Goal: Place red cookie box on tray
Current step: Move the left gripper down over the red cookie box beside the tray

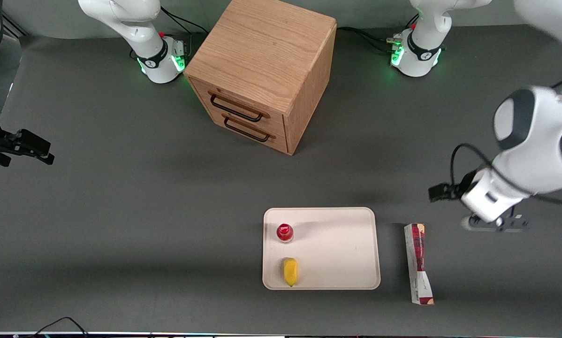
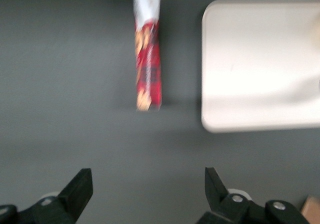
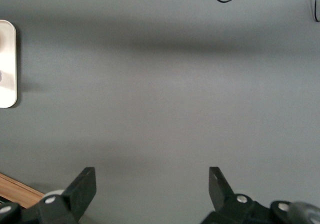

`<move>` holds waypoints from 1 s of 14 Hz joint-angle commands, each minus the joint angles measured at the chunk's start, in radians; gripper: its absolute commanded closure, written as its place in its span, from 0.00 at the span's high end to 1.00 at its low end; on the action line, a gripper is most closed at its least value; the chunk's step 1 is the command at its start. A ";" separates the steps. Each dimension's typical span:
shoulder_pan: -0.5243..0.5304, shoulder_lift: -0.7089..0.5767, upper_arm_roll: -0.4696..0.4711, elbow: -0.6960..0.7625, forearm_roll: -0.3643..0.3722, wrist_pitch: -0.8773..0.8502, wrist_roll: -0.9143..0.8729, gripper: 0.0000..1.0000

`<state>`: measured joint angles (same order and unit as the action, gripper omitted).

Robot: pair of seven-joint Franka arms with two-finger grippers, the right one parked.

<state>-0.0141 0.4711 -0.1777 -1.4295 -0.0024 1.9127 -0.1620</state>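
The red cookie box [image 1: 418, 264] lies flat on the surface just beside the tray [image 1: 337, 244], untouched. The hand [image 2: 148, 186] hovers nearby, wide open and empty. A misaligned grasp could skid the narrow carton against the tray rim.

No readable text is showing anywhere: the red cookie box [image 1: 418, 264] is carrying small dark print on its white end, too small to make out; the tray [image 1: 337, 244] is showing none; the hand [image 2: 148, 193] is hanging over the counter [image 1: 121, 211], unmarked.
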 commanded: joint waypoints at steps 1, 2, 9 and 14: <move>-0.038 0.194 0.014 0.141 0.065 0.113 -0.031 1.00; -0.041 0.230 0.014 0.139 0.084 0.193 -0.036 1.00; -0.078 0.382 0.082 0.124 0.122 0.446 -0.040 1.00; -0.089 0.417 0.101 0.089 0.131 0.529 -0.066 0.92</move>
<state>-0.0818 0.8893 -0.0975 -1.3360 0.1096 2.4257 -0.1872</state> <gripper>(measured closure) 0.004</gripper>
